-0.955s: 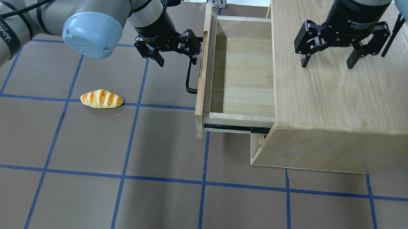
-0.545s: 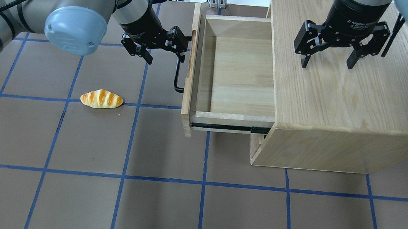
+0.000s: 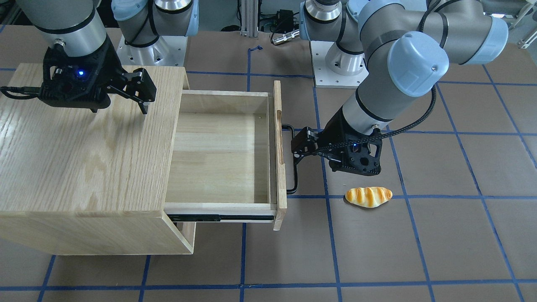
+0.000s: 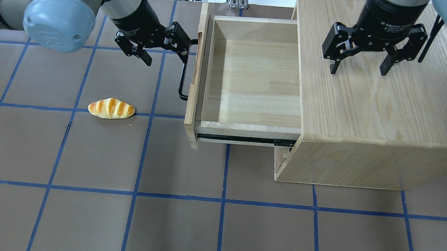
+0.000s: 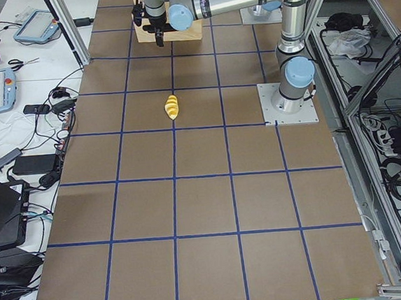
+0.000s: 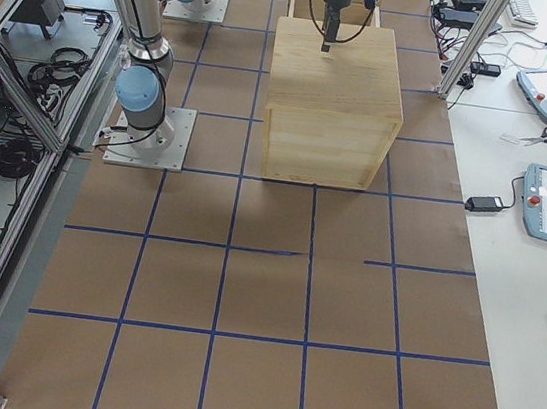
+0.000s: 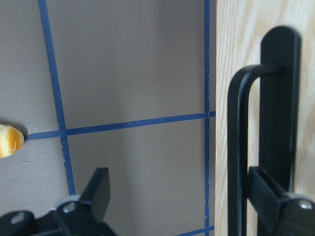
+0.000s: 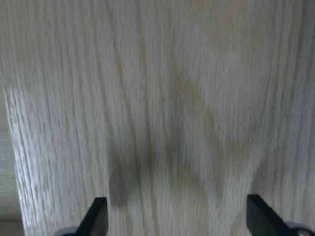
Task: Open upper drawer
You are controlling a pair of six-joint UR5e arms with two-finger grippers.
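Observation:
The upper drawer [image 4: 253,82] is a shallow pale-wood box pulled far out of the oak cabinet [image 4: 377,109], and its inside is bare. It also shows in the front-facing view [image 3: 218,155]. Its black bar handle [image 4: 183,74] faces my left arm. My left gripper [image 4: 166,53] is open, with one finger hooked behind the handle [image 7: 236,147] and the other out over the mat. My right gripper [image 4: 358,71] is open, fingertips hovering above the cabinet top [image 8: 177,98].
A toy bread roll [image 4: 111,108] lies on the brown mat left of the drawer, near a blue tape line; it also shows in the front-facing view [image 3: 368,196]. A plain wooden front [image 4: 277,161] sits below the drawer. The mat in front is bare.
My left gripper has moved left with the handle hooked, and the drawer has slid further out of the cabinet. The right gripper and the bread roll have not moved.

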